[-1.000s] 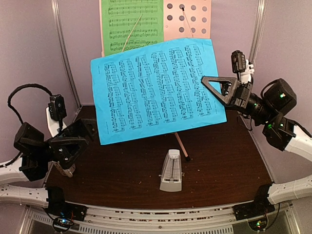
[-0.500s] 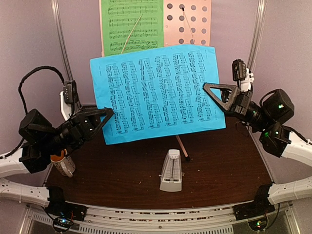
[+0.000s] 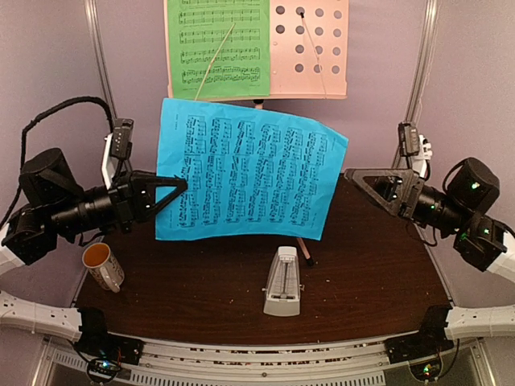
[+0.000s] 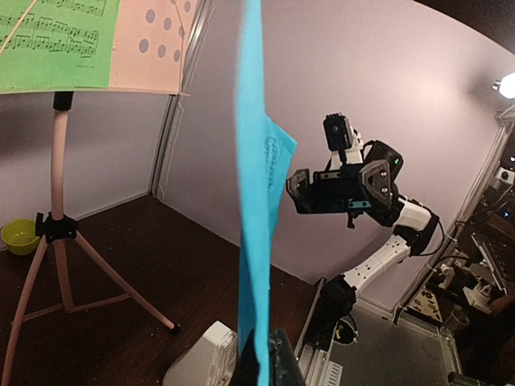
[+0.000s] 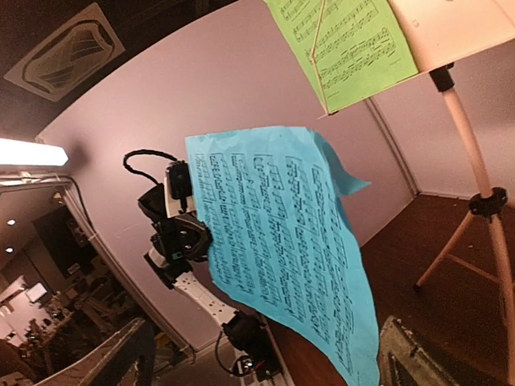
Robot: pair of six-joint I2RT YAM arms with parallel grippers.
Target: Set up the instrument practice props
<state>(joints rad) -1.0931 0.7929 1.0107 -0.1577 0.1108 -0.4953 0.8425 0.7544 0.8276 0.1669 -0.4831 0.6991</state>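
The blue sheet of printed music hangs in the air in front of the pink music stand, sagging at its right side. My left gripper is shut on its left edge; in the left wrist view the blue sheet rises edge-on out of the left gripper. My right gripper stands open just right of the sheet, apart from it. The green sheet rests on the stand's desk. The metronome stands upright at the table's front centre. The right wrist view shows the blue sheet and the left gripper holding it.
A white patterned mug stands at the table's left edge under the left arm. A lime-green bowl sits behind the stand's tripod legs. Purple walls close in the back and sides.
The left gripper moved in and closed on the blue sheet's left edge. The right gripper opened and drew back to the right. The sheet sank lower and now sags.
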